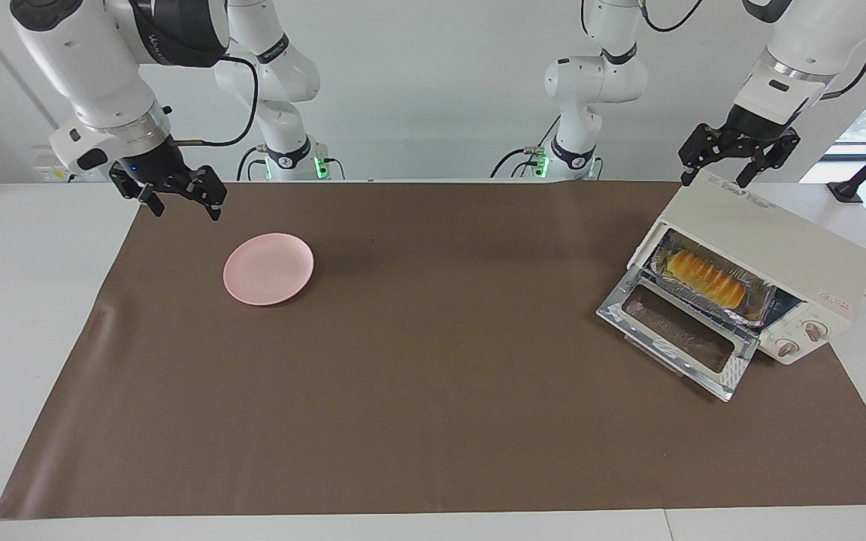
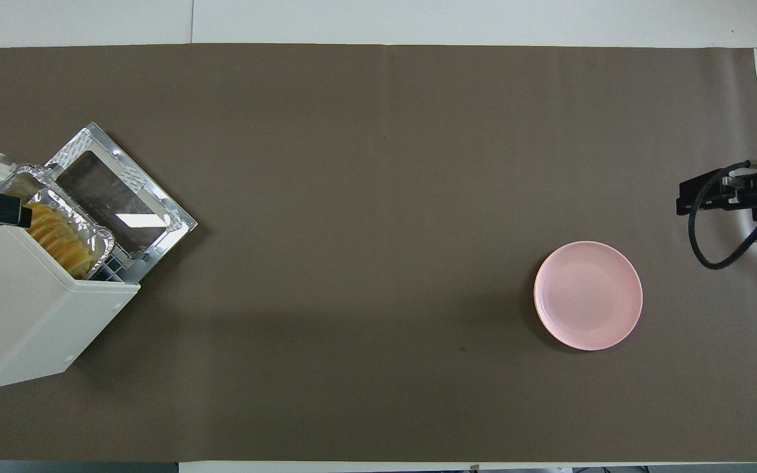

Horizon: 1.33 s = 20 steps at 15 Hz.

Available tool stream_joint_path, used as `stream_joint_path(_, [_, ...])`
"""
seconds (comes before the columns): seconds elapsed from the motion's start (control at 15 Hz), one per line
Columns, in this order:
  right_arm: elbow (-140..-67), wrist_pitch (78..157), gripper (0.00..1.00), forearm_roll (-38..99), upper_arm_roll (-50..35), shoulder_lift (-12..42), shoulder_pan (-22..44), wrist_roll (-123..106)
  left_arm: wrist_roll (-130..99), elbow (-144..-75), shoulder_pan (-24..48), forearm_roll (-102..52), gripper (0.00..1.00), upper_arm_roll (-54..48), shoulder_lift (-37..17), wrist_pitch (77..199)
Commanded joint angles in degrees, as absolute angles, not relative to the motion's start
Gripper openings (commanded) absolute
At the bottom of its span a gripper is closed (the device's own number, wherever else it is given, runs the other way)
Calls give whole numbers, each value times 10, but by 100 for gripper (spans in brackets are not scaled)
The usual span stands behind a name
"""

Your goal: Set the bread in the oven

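The bread (image 1: 706,279), a ridged yellow-orange loaf, lies in a crinkled foil tray (image 1: 749,314) inside the cream-white oven (image 1: 779,240) at the left arm's end of the table. It also shows in the overhead view (image 2: 56,238). The oven's glass drop door (image 1: 677,334) hangs open. My left gripper (image 1: 713,180) is open and empty high above the oven's front. My right gripper (image 1: 186,210) is open and empty in the air over the mat's edge, near a pink plate.
An empty round pink plate (image 1: 268,268) lies on the brown mat (image 1: 433,361) toward the right arm's end. Two round knobs (image 1: 801,338) sit on the oven's front beside the door. The oven stands at an angle at the mat's edge.
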State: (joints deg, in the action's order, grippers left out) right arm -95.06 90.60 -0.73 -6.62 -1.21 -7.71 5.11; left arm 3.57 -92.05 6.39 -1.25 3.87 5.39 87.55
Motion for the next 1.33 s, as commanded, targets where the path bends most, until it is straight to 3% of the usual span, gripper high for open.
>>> stream_joint_path(0.0, [-957,902,100,-4,-69,-21,-83,36,46,-913,52,-25,100,32,50,861])
stream_joint_path(1.26, [-957,902,100,-4,-69,-21,-83,37,47,-911,55,-8,100,14,43,867])
